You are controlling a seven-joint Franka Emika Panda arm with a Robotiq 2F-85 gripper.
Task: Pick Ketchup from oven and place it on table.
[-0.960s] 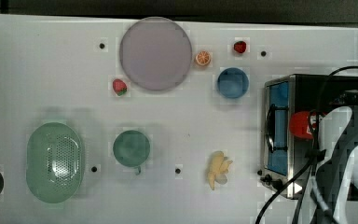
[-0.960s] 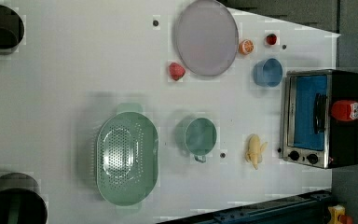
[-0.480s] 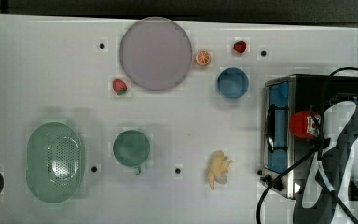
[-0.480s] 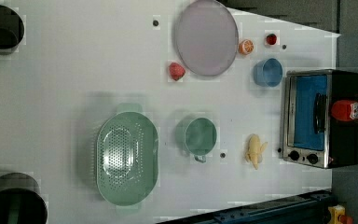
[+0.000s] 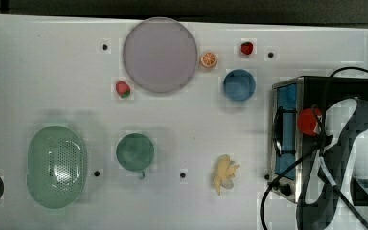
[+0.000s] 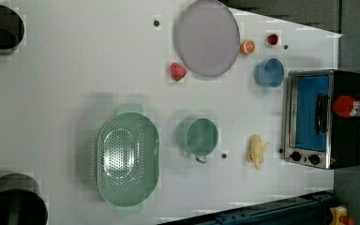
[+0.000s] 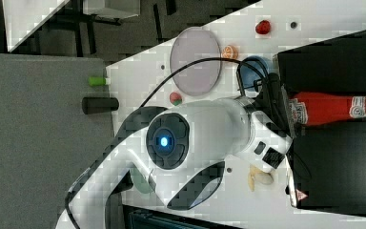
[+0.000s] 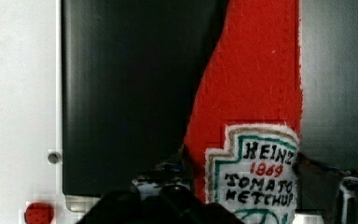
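a: where's the ketchup bottle (image 7: 331, 109)?

b: lying on its side on the black top of the toaster oven (image 6: 322, 119), at the right end of the white table (image 5: 52, 86) in the top view.

a: and the gripper (image 7: 286, 112)?

b: at the bottle's labelled lower body in the right view, one finger either side. whether it is clenched on the bottle or released, i cannot tell.

a: nearby?

b: a banana (image 5: 224, 173) lies on the table just left of the oven in the top view, a blue bowl (image 5: 239, 85) beyond it.

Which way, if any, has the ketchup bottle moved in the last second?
No. In the left view the ketchup lies at the same spot on the oven's black top as a second ago.
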